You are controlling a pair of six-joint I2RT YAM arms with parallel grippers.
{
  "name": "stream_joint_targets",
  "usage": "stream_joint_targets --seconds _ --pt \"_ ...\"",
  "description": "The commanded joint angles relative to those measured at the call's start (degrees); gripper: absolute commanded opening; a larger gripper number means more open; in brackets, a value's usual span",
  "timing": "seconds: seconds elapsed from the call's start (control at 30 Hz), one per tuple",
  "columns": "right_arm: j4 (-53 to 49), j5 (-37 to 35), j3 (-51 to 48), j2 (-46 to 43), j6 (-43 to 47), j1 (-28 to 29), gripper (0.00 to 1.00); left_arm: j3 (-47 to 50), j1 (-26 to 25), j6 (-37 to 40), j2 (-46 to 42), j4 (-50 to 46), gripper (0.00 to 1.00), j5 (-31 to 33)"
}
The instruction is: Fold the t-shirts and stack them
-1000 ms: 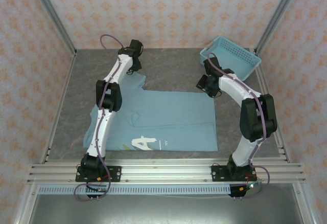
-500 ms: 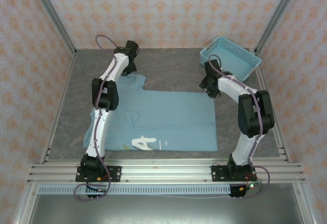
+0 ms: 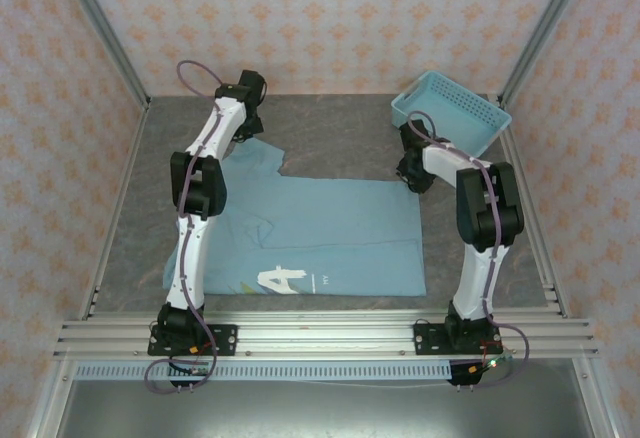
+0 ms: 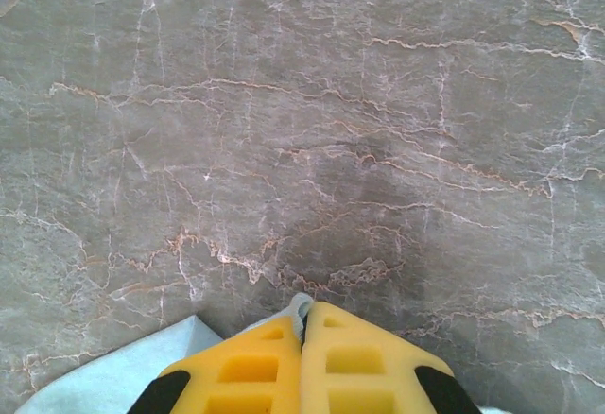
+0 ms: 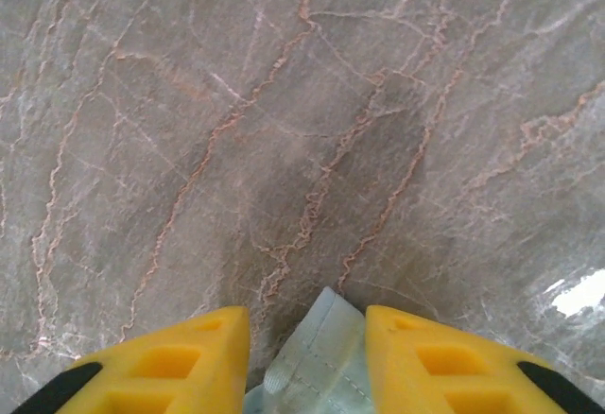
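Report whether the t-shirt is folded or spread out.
Mostly spread: the t-shirt lies flat on the table, its far edge pinched by the left claw, with the right claw still open around it.

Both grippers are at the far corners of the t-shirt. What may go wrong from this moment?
1. The left gripper is shut on only a small tip of the t-shirt; the cloth may slip out when lifted.
2. The right gripper has its fingers apart around the hem, so its hold looks uncertain; that corner may drop and skew the fold.
3. The basket stands near the right arm and might be bumped.
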State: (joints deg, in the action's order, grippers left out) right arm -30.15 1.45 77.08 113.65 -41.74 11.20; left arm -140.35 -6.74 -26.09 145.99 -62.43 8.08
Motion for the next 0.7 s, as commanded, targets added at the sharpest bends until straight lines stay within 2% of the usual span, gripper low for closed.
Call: stream_joint_targets --seconds 0.0,0.17,0.43,0.67 --pt "-4.0 -1.6 1.7 1.9 -0.8 -0.1 0.27 0.6 0.4 -0.3 -3.1 -1.6 0.00 0.1" --pt "-5.5 -2.6 2.4 1.0 -1.3 -0.1 0.00 0.5 0.9 -0.9 -4.1 -1.3 0.00 -0.3" --pt "-13.1 -8.0 12.5 2.6 1.2 -0.1 0.00 -2.8 3.0 -2.0 -4.8 1.7 0.00 -3.4" --pt "-17.3 -6.6 20.0 6.1 3.2 -0.2 0.00 -5.4 3.6 -0.2 -5.7 4.3 0.00 -7.6"
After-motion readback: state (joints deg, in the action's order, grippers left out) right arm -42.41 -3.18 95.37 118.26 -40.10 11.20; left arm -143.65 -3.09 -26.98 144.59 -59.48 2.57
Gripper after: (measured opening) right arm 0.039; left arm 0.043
